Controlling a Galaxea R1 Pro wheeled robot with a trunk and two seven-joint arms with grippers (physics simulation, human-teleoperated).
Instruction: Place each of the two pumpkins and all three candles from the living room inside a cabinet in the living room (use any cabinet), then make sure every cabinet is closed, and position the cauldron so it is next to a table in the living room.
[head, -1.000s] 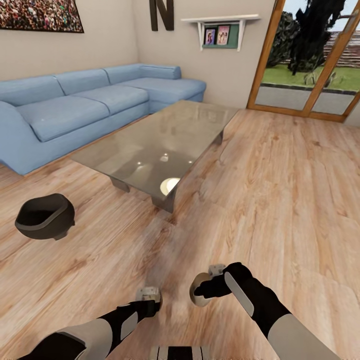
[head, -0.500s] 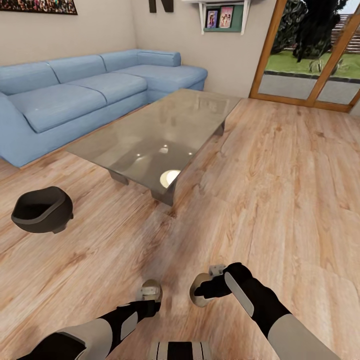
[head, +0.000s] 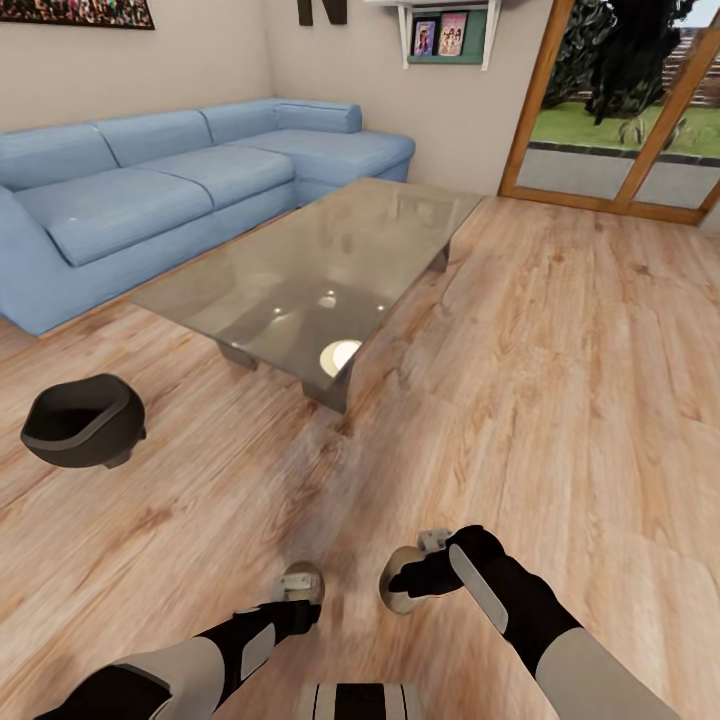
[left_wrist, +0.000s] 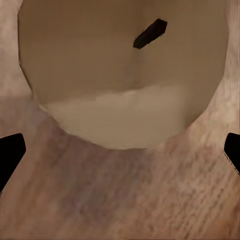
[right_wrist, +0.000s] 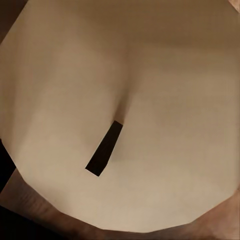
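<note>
While both arms reach low over the plank floor (head: 560, 400), the left gripper (head: 300, 583) clasps a candle (left_wrist: 125, 70) and the right gripper (head: 405, 580) clasps another candle (right_wrist: 120, 115). Farther left the cauldron (head: 80, 422) sits apart from the glass coffee table (head: 300, 270); beyond stands the blue sofa (head: 130, 200).

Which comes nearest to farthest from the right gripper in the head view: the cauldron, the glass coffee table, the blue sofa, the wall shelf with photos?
From the right gripper:
1. Glass coffee table, ahead, its near corner closest.
2. Cauldron, on the floor off to the left.
3. Blue sofa, beyond the table, along the left wall.
4. Wall shelf with photos, on the far wall.
</note>
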